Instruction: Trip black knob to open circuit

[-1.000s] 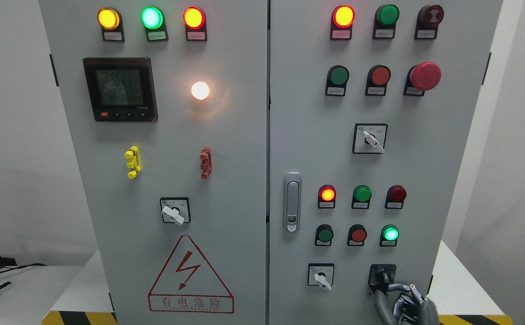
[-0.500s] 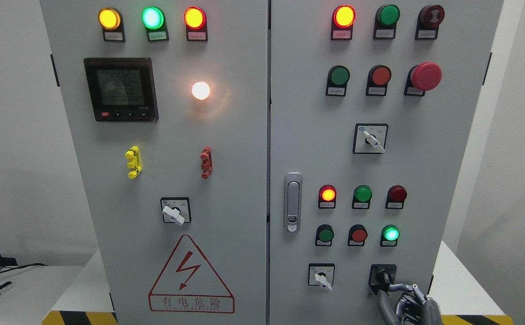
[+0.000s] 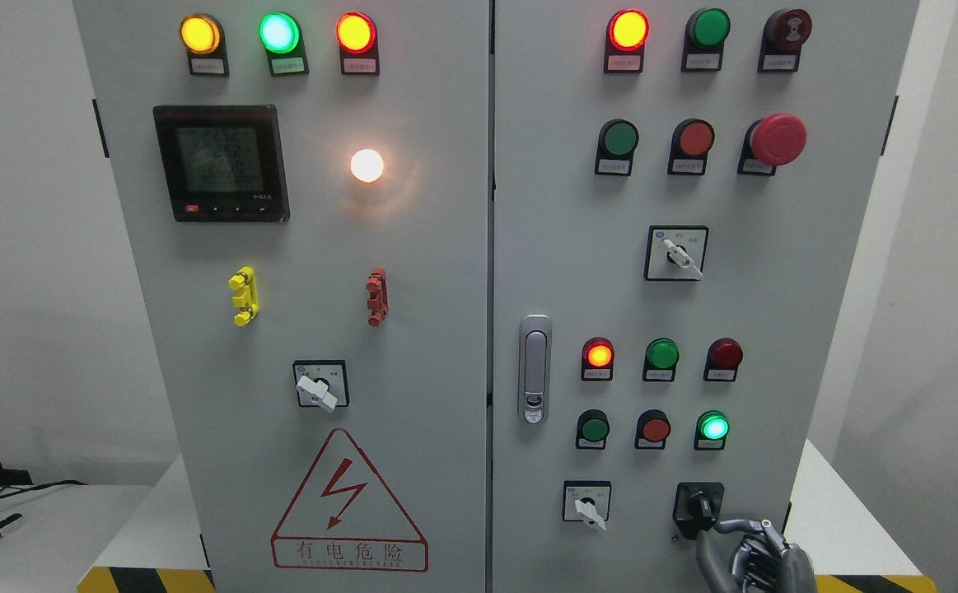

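Black knob (image 3: 699,503) sits on its dark square plate at the lower right of the right-hand cabinet door (image 3: 561,247), under the lit green lamp (image 3: 713,427). The right hand (image 3: 754,548) comes up from the bottom edge, right of the middle, just below and to the right of the knob. Its fingers (image 3: 734,527) are curled, with one reaching toward the knob's lower edge. Whether it touches the knob or only lies against the plate cannot be told from this angle, so a grip on the knob is not shown. The left hand is out of view.

The main risk, as I judge it, is a slip. With only a fingertip near the knob's edge, a turning push could slide off the small handle and leave the switch where it is. A push that lands on the plate instead of the handle would do nothing.

Just left of the knob is a white selector switch (image 3: 586,504), close enough for a stray finger to nudge it. The red push button (image 3: 654,429) above and the door latch (image 3: 534,368) farther left are well clear. Nothing stands between the hand and the knob.
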Robot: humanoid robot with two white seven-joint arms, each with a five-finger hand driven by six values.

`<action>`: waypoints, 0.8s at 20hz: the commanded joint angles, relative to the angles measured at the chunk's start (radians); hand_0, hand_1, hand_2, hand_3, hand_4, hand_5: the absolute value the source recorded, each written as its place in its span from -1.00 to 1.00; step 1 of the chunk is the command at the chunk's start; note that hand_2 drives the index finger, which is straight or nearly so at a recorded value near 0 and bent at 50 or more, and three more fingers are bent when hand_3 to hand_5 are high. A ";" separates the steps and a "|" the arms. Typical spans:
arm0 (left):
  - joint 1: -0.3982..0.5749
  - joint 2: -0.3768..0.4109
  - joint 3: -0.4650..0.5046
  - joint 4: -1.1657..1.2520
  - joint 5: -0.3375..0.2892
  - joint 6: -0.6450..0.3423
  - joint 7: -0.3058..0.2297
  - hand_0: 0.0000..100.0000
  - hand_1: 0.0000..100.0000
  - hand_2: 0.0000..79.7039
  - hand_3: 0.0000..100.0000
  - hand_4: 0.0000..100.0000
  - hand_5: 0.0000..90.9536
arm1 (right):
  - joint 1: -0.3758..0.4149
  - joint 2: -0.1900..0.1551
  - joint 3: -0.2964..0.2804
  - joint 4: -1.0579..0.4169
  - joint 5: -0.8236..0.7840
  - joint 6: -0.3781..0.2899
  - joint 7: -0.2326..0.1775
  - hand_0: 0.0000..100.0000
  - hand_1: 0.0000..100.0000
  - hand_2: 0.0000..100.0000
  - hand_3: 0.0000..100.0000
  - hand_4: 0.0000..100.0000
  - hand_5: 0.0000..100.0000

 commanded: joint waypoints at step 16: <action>0.000 0.001 0.000 0.000 0.005 0.000 0.001 -0.76 -0.22 -1.00 -1.00 -1.00 -1.00 | 0.366 -0.069 -0.021 -0.279 -0.088 -0.211 0.170 -0.43 -0.67 -0.67 -0.27 -0.21 -0.02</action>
